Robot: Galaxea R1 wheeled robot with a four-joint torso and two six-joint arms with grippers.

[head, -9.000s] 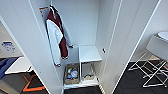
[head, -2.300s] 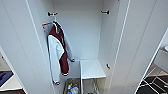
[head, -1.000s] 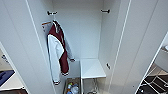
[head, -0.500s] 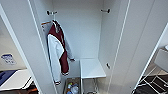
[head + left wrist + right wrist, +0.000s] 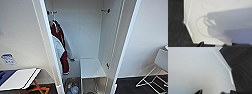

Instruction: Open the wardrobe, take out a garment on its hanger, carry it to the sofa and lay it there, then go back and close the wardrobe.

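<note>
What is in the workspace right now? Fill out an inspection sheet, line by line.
Surface: dark floor in front of the wardrobe; white shelf block low inside it.
Job's things: wardrobe stands open, both doors swung out. A maroon jacket with white sleeves hangs from the rail at the left; no separate T-shirt or hanger can be made out. Sofa: nothing seen.
Clutter: small items in a compartment at the wardrobe's bottom, too blurred to name.
Grippers: dark pincer tips at the edge of each wrist view; both open.
Cables: nothing seen.
Surroundings: white walls, a white-topped table at the left, a white chair frame at the right.
</note>
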